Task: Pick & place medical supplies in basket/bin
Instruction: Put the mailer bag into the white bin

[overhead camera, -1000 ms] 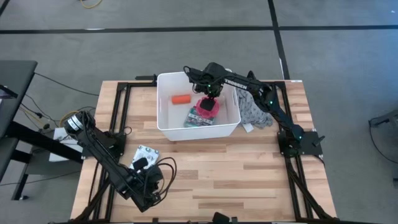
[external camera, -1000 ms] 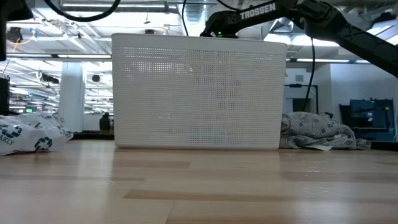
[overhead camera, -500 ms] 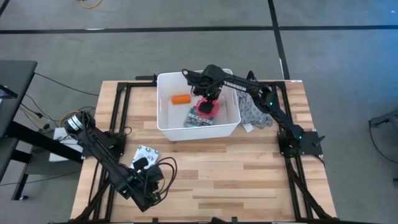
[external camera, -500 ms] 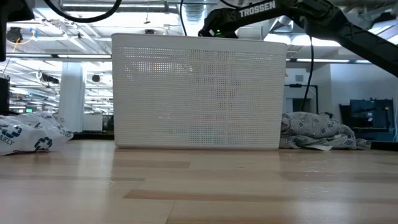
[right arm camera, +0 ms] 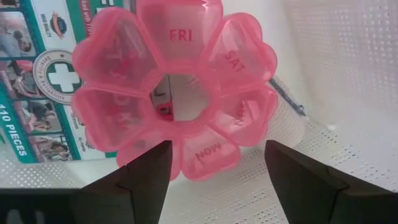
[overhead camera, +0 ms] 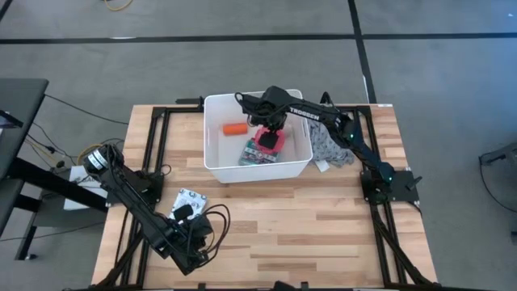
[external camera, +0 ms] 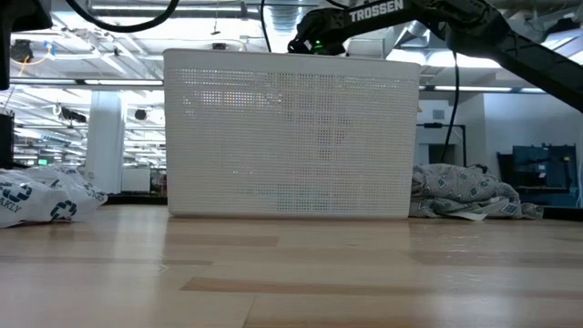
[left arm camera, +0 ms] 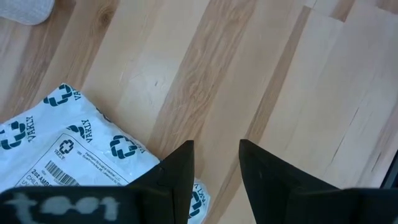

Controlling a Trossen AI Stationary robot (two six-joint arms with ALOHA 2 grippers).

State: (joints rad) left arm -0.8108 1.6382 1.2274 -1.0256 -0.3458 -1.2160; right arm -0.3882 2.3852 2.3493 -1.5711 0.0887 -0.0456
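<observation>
Right wrist view is showing the right gripper (right arm camera: pixel 214 171) hanging with its fingers (right arm camera: pixel 149 171) spread wide, just above a pink ring of seven petal-shaped lidded cells, a weekly pill box (right arm camera: pixel 176 90). Its lids are reading "FRI", "SAT" and "MON"; the other lids are too faint to read. The pill box is lying partly on a green-white box (right arm camera: pixel 43 93) that is carrying a white cross badge and the words "110 PIECES". Both are lying on the perforated floor of the white tub (right arm camera: pixel 348 68), with bare floor open beside them toward the tub wall.

In the high view, an orange cylinder (overhead camera: pixel 235 128) is lying alone nearer the tub's left wall, well apart from the pill box (overhead camera: pixel 267 141) and box (overhead camera: pixel 255 154). A grey patterned cloth (overhead camera: pixel 329 144) is touching the tub's right wall.

The arm over the tub is bearing the word "TROSSEN".

Left wrist view is showing the left gripper (left arm camera: pixel 214 165) with its fingers slightly parted and gripping nothing, at the near left table edge, just beside a white packet (left arm camera: pixel 59 152) with green cross print and a barcode. Open wood is stretching between packet and tub.
</observation>
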